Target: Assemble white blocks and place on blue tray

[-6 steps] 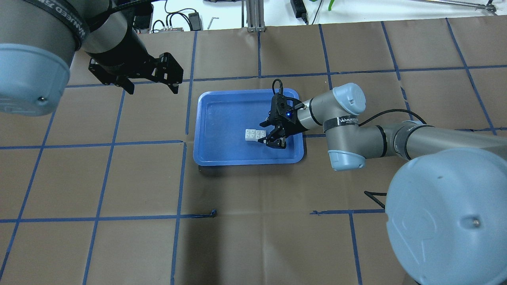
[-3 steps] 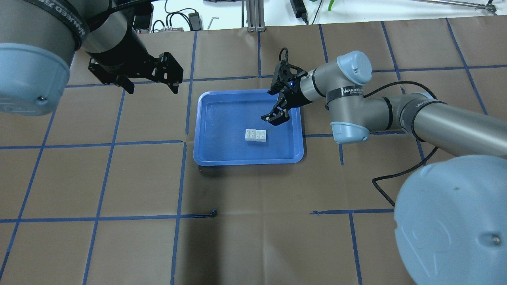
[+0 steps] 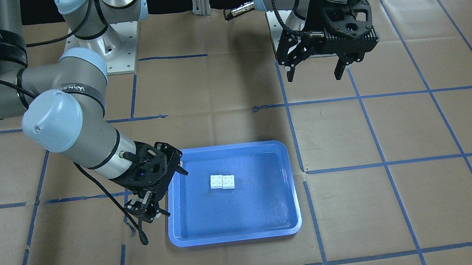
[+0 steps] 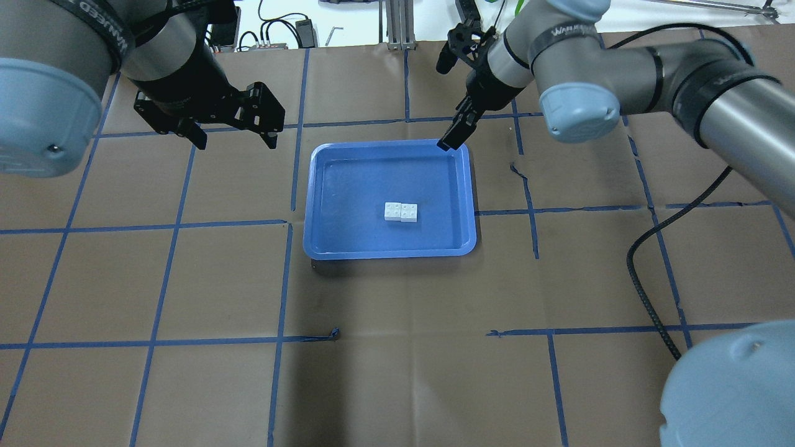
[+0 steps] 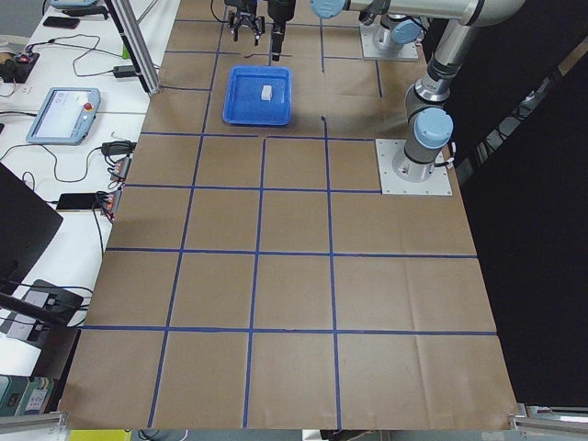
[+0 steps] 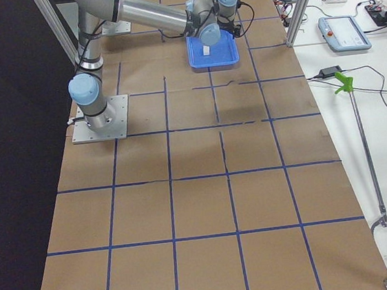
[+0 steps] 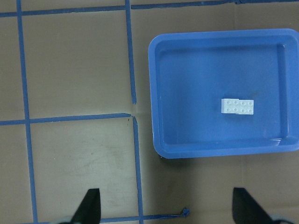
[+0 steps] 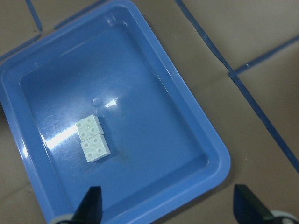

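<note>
The two white blocks (image 4: 400,212) sit joined side by side, studs up, on the floor of the blue tray (image 4: 354,180) near its middle. They also show in the front view (image 3: 222,181) and in both wrist views (image 7: 238,106) (image 8: 92,138). My right gripper (image 4: 445,105) is open and empty, raised over the tray's far right corner, apart from the blocks. In the front view it (image 3: 172,193) hangs at the tray's (image 3: 250,215) left rim. My left gripper (image 4: 237,141) is open and empty, high above the table left of the tray (image 7: 196,60).
Brown paper with a blue tape grid covers the table. A black cable (image 4: 646,273) loops over the table at the right. An aluminium post (image 4: 397,25) and cables stand past the far edge.
My right gripper has let the joined blocks stay on the tray, risen and drawn back from beside them to the tray's far right corner. The left gripper has hardly moved.
</note>
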Action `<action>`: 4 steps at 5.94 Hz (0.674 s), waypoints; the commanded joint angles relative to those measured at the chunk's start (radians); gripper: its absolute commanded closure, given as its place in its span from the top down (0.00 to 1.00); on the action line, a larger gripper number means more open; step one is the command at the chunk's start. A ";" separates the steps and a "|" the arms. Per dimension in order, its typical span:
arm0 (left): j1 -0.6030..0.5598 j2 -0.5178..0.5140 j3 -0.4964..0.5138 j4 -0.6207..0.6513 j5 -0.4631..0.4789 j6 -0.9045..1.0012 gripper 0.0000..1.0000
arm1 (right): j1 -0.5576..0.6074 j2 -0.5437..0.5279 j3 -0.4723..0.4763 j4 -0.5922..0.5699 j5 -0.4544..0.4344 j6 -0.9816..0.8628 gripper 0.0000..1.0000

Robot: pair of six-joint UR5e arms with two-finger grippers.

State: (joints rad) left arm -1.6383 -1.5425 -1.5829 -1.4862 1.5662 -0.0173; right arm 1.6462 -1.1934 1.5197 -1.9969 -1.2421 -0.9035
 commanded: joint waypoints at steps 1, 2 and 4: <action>0.002 0.004 0.003 -0.022 0.018 -0.003 0.99 | 0.001 -0.063 -0.110 0.221 -0.178 0.193 1.00; 0.003 0.005 0.004 -0.022 0.017 -0.003 0.99 | -0.002 -0.099 -0.102 0.252 -0.254 0.272 1.00; 0.005 0.002 0.029 -0.058 0.018 -0.006 0.99 | -0.006 -0.199 -0.110 0.444 -0.267 0.615 1.00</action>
State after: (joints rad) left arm -1.6344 -1.5383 -1.5691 -1.5233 1.5835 -0.0216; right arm 1.6428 -1.3434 1.4114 -1.6370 -1.4989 -0.4404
